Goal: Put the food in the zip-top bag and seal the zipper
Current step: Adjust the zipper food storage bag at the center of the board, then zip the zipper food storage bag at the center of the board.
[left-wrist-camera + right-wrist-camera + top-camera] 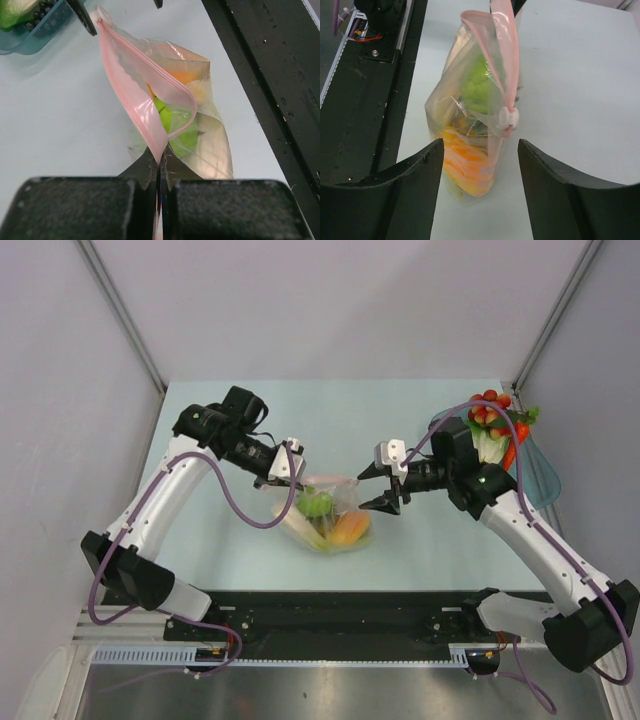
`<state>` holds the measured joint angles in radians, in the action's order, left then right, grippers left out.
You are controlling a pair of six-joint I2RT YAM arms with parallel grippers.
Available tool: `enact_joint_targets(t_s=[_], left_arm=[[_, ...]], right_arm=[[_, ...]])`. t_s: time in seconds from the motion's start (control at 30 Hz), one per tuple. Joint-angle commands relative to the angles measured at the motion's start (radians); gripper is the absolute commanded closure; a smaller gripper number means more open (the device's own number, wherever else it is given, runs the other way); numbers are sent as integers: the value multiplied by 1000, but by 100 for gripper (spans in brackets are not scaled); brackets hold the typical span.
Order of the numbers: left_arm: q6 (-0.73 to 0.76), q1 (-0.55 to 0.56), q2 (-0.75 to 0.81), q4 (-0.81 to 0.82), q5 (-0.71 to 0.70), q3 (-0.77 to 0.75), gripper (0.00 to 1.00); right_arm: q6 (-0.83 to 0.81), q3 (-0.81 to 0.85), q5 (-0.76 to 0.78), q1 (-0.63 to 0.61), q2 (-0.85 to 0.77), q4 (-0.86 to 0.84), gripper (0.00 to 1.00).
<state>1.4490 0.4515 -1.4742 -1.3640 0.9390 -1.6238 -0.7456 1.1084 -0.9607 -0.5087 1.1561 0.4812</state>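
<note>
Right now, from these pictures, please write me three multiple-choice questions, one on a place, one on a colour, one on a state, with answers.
1. Where on the table is the teal bowl? A. near left corner; B. between the arms; C. at the right edge.
2. What colour is the zipper of the bag? A. pink-red; B. blue; C. black.
3. What is the left gripper doing? A. hanging open; B. shut on the zipper's end; C. shut on a carrot.
Answers: 1 C, the top view shows it there. 2 A, both wrist views show a pink-red strip. 3 B, its jaws are pressed together on the strip.
</note>
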Motion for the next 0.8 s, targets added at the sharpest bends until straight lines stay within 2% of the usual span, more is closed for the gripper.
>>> enact_joint_targets(t_s=[0.0, 0.07, 0.1, 0.2, 0.37, 0.4, 0.47, 0.57, 0.77], left_arm=[[31, 3, -8, -99, 100, -24, 100], [16, 6, -17, -98, 98, -31, 100], [8, 4, -21, -99, 99, -39, 100], [-12, 6, -32, -99, 104, -47, 100], [-9, 6, -24, -98, 106, -41, 100], [-7, 4, -24, -99, 104, -39, 100], [-7, 4, -24, -99, 104, -36, 100], [-6, 4, -28, -99, 103, -33, 100], [-4, 4, -35, -95, 93, -30, 100]], right_arm=[[79, 5, 7, -5, -53, -8, 34], [159, 5, 42, -11, -41, -67, 36], [255, 5, 59, -22, -33, -134, 40], [369, 5, 69, -28, -6, -194, 47], [339, 5, 122, -42, 8, -141, 61], [339, 5, 128, -42, 7, -147, 68], [364, 5, 142, -42, 5, -171, 75], [385, 7, 171, -42, -22, -202, 99], [405, 40, 217, -44, -116, -188, 100]])
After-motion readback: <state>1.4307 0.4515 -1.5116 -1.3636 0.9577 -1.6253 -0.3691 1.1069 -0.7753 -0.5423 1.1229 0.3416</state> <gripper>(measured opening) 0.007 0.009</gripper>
